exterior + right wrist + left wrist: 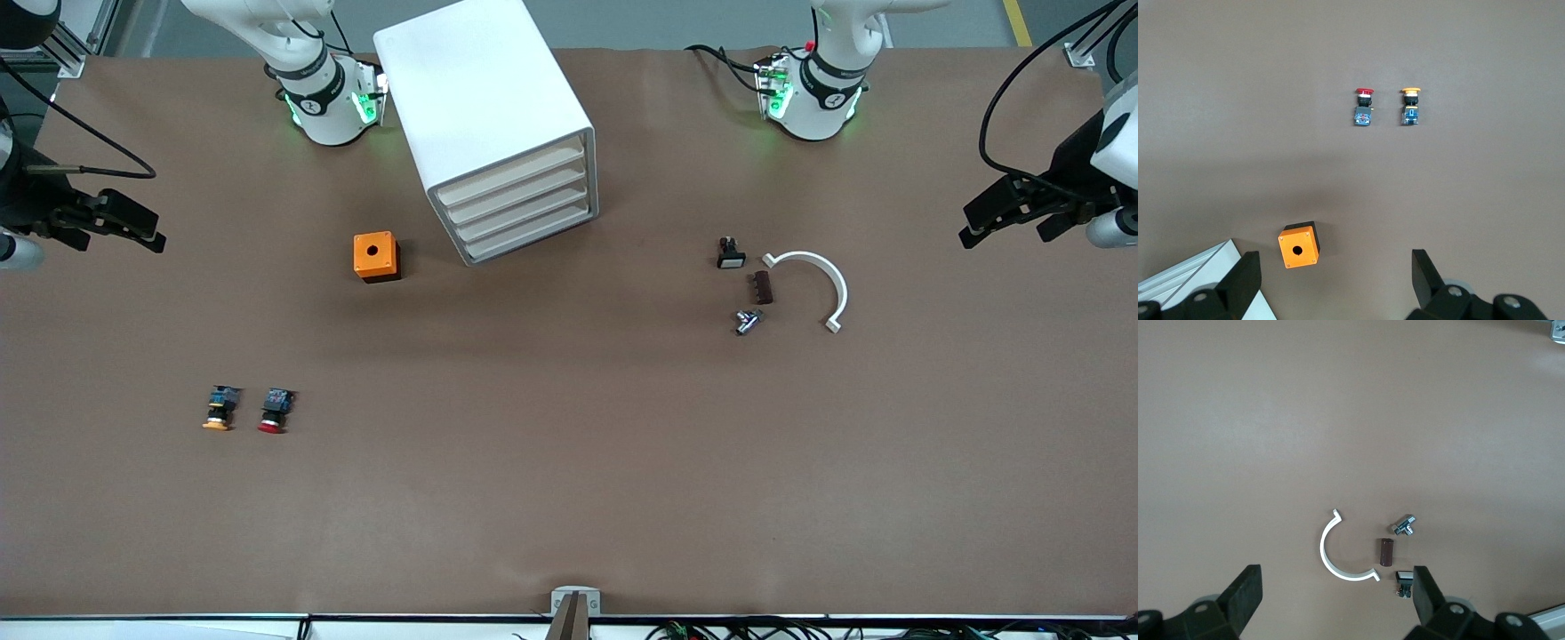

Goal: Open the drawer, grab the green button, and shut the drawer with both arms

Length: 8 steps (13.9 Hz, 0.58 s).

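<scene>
Drawers (524, 218) are kept closed in the cabinet (484, 107) while the left gripper (1013, 213) and right gripper (116, 222) are held spread at opposite table ends.

Brown table (569, 462) carries white cabinet (484, 116), orange cube (375, 256), two buttons (249, 409)

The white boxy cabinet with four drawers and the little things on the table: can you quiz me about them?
1. True or false: all four drawers of the white boxy cabinet are shut.
2. Which sits nearest the cabinet: A the orange cube with a hole, B the red-capped push button, C the white curved plastic clip?
3. Fill in: both grippers' fingers are ____.

Key: 1 true; 2 A; 3 open.
</scene>
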Each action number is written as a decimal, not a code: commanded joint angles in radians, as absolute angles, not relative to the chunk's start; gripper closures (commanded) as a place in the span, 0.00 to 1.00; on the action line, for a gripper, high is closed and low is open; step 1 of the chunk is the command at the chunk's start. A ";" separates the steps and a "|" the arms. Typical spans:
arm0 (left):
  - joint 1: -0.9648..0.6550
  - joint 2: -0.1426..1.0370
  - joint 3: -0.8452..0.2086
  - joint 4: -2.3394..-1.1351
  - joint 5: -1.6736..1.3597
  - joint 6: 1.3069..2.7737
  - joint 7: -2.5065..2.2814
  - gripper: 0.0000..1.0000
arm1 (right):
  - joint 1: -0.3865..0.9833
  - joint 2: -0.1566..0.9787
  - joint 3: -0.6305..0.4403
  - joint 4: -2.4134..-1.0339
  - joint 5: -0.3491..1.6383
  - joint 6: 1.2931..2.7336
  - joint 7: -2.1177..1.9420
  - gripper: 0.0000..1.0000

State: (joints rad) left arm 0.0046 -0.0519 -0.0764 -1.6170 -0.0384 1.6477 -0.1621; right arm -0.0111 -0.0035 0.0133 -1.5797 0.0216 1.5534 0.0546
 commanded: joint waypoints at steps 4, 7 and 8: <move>0.015 -0.046 -0.084 -1.600 -0.031 1.631 -0.167 0.01 | -0.028 -0.031 0.018 -1.600 0.034 1.554 0.054 0.00; 0.002 -0.031 -0.086 -1.598 -0.031 1.618 -0.169 0.01 | -0.034 -0.031 0.018 -1.600 0.034 1.555 0.052 0.00; 0.000 -0.029 -0.087 -1.598 -0.032 1.603 -0.167 0.01 | -0.035 -0.031 0.017 -1.600 0.034 1.555 0.052 0.00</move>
